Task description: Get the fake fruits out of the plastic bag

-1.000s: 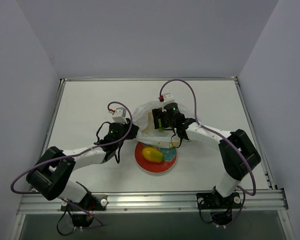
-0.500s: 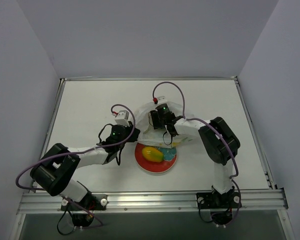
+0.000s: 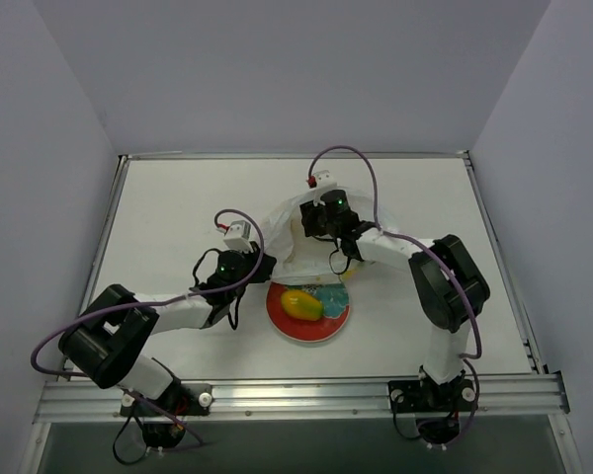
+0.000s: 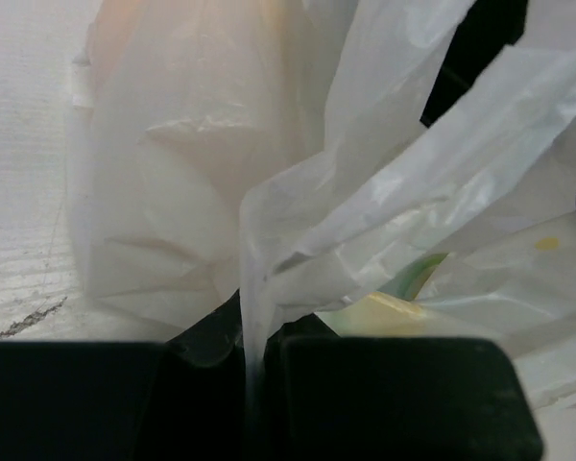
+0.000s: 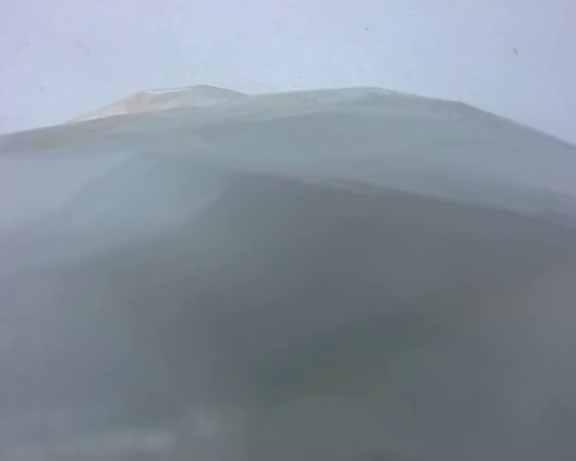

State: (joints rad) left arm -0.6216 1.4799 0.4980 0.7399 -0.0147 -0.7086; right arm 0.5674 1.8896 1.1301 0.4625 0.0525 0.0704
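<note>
The translucent white plastic bag (image 3: 289, 229) lies crumpled just behind the plate, and it fills the left wrist view (image 4: 221, 192). My left gripper (image 3: 264, 265) is shut on a fold of the bag's near edge; that fold runs down between the dark fingers (image 4: 384, 384). A faint peach tint (image 4: 134, 38) shows through the film. My right gripper (image 3: 314, 223) is pushed into the bag from the right. Its wrist view shows only blurred plastic film (image 5: 288, 240), with the fingers hidden. The yellow-orange mango (image 3: 301, 304) lies on the plate. The green fruit and the peach are not clearly seen.
The red-and-teal floral plate (image 3: 332, 329) sits on the white table in front of the bag, between the two arms. Green and yellow print on the bag (image 4: 413, 288) shows near my left fingers. Metal rails (image 3: 494, 247) border the table.
My right arm has folded its elbow in toward the centre, and its wrist has moved slightly back over the bag. My left gripper keeps its hold on the bag and has barely moved.
</note>
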